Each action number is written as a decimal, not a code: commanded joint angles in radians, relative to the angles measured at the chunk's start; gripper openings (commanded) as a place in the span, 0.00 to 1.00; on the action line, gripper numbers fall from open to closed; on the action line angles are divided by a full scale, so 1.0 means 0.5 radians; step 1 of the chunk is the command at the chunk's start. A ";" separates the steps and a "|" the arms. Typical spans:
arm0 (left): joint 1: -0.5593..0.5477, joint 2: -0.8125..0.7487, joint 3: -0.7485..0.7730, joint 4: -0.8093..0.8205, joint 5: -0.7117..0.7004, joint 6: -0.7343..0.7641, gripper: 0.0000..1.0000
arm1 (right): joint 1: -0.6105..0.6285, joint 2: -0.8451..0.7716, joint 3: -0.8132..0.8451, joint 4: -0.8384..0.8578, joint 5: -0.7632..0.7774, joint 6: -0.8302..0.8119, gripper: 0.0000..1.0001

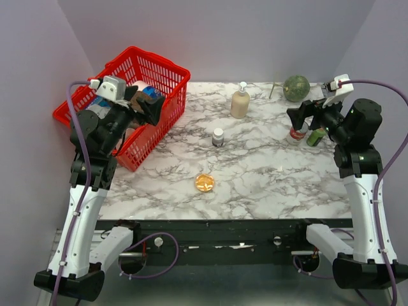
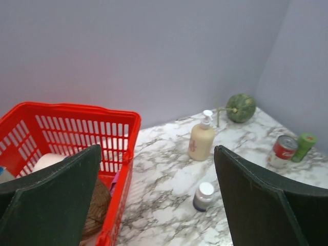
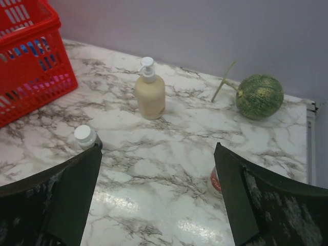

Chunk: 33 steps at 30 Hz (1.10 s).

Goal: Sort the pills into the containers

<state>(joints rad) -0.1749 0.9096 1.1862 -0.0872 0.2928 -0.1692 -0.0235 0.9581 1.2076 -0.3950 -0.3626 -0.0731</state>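
Note:
The orange pills (image 1: 204, 182) lie in a shallow clear round dish (image 1: 204, 189) near the table's front middle, seen only in the top view. The small white pill bottle (image 1: 218, 137) stands upright mid-table; it also shows in the left wrist view (image 2: 203, 196) and the right wrist view (image 3: 85, 136). My left gripper (image 1: 152, 106) is open and empty, held high over the red basket's near corner. My right gripper (image 1: 305, 116) is open and empty, raised at the right side above the red-labelled can.
A red basket (image 1: 169, 73) with several items stands at the back left. A beige pump bottle (image 1: 240, 101) and a green melon (image 1: 296, 88) are at the back. A red-labelled can (image 1: 296, 134) and a green container (image 1: 315, 137) stand at the right.

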 commanded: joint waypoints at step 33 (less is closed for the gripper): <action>0.003 -0.721 -1.035 -0.154 0.307 -0.021 0.99 | 1.660 1.014 -0.136 -0.446 -0.647 -1.928 1.00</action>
<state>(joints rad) -0.1741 0.5869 0.7174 -0.1745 0.4866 -0.2474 0.7567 1.4296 1.1526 -0.6731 -0.7563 -0.9779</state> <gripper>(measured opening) 0.988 0.997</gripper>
